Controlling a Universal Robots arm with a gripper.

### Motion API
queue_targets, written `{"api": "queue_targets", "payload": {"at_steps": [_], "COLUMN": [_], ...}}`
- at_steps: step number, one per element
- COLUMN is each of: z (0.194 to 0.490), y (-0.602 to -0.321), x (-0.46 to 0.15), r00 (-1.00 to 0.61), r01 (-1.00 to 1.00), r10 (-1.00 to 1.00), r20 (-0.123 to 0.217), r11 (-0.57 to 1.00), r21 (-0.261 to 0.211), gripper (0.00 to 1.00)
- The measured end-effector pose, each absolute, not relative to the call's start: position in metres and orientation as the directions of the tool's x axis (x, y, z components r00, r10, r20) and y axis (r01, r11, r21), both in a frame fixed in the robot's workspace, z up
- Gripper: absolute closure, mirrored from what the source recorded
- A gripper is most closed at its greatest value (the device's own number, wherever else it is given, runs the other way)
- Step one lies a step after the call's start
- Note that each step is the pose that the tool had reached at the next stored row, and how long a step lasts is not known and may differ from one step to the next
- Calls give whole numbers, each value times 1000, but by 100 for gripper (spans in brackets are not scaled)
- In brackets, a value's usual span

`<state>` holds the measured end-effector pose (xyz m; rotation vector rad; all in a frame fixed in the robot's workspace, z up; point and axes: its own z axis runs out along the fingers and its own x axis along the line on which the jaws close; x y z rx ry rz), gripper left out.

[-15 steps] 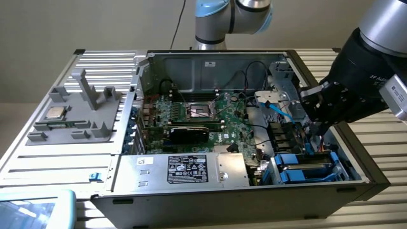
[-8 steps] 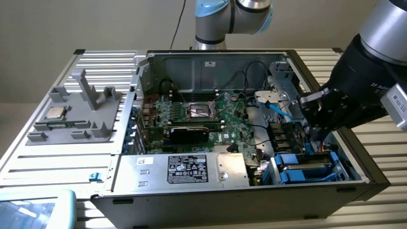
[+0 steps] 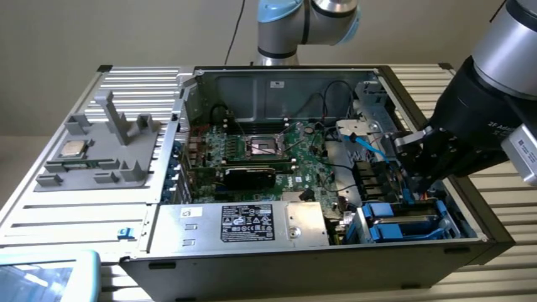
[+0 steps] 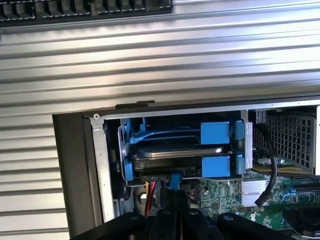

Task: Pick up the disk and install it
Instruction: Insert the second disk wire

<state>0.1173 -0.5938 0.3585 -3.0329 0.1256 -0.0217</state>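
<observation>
Seated in the drive cage at the case's corner, the disk (image 4: 180,150), blue frame flush in the bay rails so the connectors line up. Just beside it, pinched shut and empty, the tool (image 4: 177,207), above the cables.

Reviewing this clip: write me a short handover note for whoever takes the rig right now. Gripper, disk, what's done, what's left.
Gripper: shut, holding nothing that shows, poised just by the drive bay.
Disk: with its blue frame, standing on edge in the drive bay at the computer case's corner on the exterior view's right.
Done: disk picked up and placed in the bay.
Left: whether it is fully seated cannot be told; check that.
</observation>
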Motion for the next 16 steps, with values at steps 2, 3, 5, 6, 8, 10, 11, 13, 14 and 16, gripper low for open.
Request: {"api": "queue_targets", "payload": {"at_steps": [2,3,5,6,8,10,11,13,14,16], "z": [356,355,352,350,348,346,345,344,343,340], "y": [-595,-595,-595,-595,-597,-598,-598,-599,-599,-599], "x": [117,116,114,114,114,114,114,114,114,114], "r00": [997,997,997,997,997,998,998,998,998,998], "r01": [-78,-76,-74,-72,-70,-68,-67,-65,-64,-62], "r10": [-79,-78,-75,-74,-71,-69,-68,-66,-65,-63], "r20": [10,10,10,10,10,10,10,10,10,10], "r11": [-991,-991,-992,-992,-992,-992,-992,-992,-992,-992], "r21": [-106,-106,-106,-106,-106,-106,-106,-106,-106,-106], "gripper": [89,89,89,89,89,89,89,89,89,89]}}
